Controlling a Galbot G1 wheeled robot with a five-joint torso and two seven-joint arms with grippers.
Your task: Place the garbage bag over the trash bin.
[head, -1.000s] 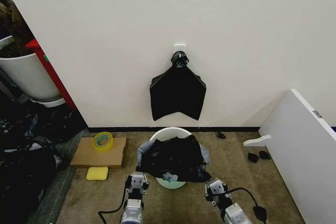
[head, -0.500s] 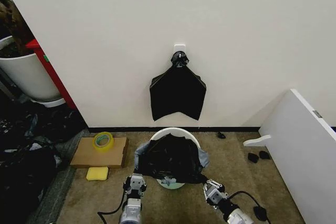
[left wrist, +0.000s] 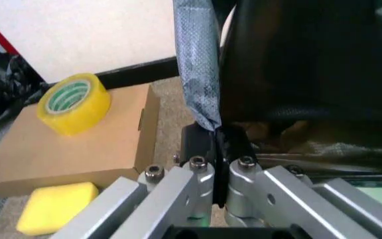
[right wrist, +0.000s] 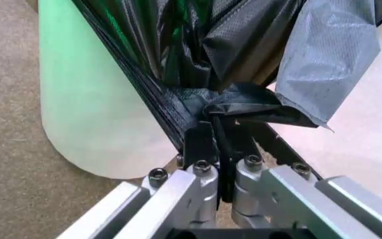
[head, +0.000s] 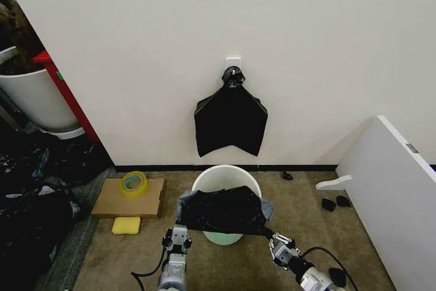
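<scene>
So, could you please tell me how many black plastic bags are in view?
At least 3: the garbage bag stretched between the left gripper and right gripper at the trash bin, a flat black bundle hanging on the wall, and the dark heap at left, which may hide more.

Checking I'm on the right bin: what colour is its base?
Pale green under a cream-white rim: the trash bin, clearest in the right wrist view.
</scene>
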